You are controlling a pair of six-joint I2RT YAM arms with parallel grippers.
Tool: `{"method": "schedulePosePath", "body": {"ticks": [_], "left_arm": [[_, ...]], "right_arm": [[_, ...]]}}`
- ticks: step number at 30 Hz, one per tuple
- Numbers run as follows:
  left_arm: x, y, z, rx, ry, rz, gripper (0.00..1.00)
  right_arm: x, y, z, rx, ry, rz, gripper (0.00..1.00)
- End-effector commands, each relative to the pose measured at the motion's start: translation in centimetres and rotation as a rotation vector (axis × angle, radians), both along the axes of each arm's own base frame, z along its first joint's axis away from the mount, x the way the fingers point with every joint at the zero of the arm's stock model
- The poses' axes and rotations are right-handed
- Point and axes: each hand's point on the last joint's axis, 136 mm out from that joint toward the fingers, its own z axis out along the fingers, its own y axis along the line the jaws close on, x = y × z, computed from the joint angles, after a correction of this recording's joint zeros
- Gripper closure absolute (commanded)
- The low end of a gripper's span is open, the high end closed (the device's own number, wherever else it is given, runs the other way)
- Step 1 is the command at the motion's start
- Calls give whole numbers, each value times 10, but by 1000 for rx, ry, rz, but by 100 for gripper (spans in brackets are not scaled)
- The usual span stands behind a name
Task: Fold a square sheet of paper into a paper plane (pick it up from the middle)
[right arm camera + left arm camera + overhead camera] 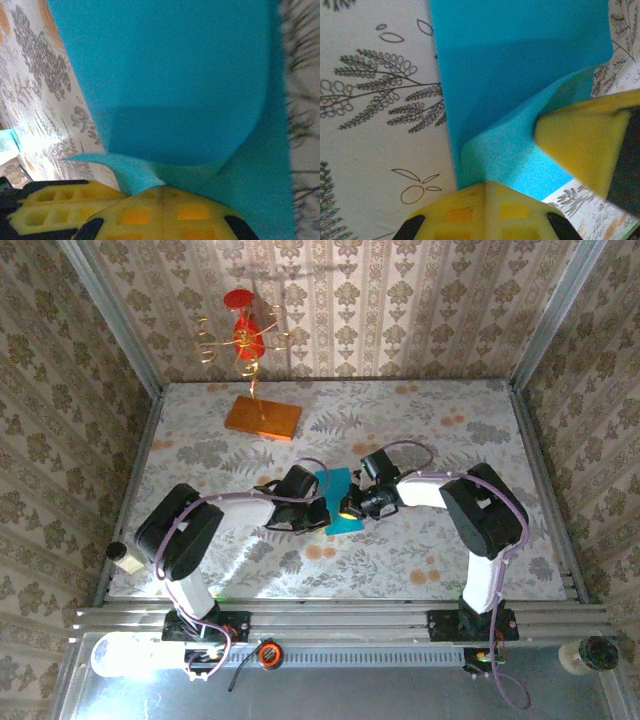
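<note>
Jaws shut on both sides: left jaws and right jaws each pinched on a raised fold of the sheet [338, 488], tips close together over it. Sheet at mid-counter, cyan, mostly flat, half hidden under the two wrists in the top view.

Counter [420, 430] under pale cloth with grey leaf sprigs and orange blossoms. Damask wallpaper on walls [400, 300] at nine, twelve and three o'clock, metal posts [112, 310] in the far corners, metal rail [340, 618] along the six o'clock edge. Orange slab [263, 417] at eleven o'clock from the sheet, well apart, with a red and gold wire ornament [248, 335] upright on it.

Left arm [185, 530] bolted at seven o'clock, elbow out toward nine, forearm reaching toward three to the sheet's left side. Right arm [485, 510] bolted at five o'clock, elbow toward three, forearm reaching toward nine to the sheet's right side.

Left wrist view: yellow fingers [487, 212] at six o'clock, paper curling up from the flat layer into them, other arm's yellow finger [580, 145] at three o'clock on the same flap. Right wrist view: own fingers [165, 210] at six o'clock with the fold rising into them, left finger [55, 207] at seven o'clock, just beside.
</note>
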Motion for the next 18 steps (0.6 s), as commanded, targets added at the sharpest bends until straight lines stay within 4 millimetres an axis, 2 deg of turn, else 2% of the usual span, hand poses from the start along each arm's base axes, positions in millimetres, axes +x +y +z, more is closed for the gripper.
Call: {"method": "schedulePosePath", "body": {"ticks": [1,10,18], "left_arm": [[-58,63,-65,283,234,19,100],[-57,58,-62,273,226,3,100],[-50,50,-51,242,195,-15,100]], "right_arm": [[27,-46,-28,-140,-12,-119,100],[52,-69,-23,-152,-41,-152,100],[75,-78,-4,-147,-86,-149,100]]}}
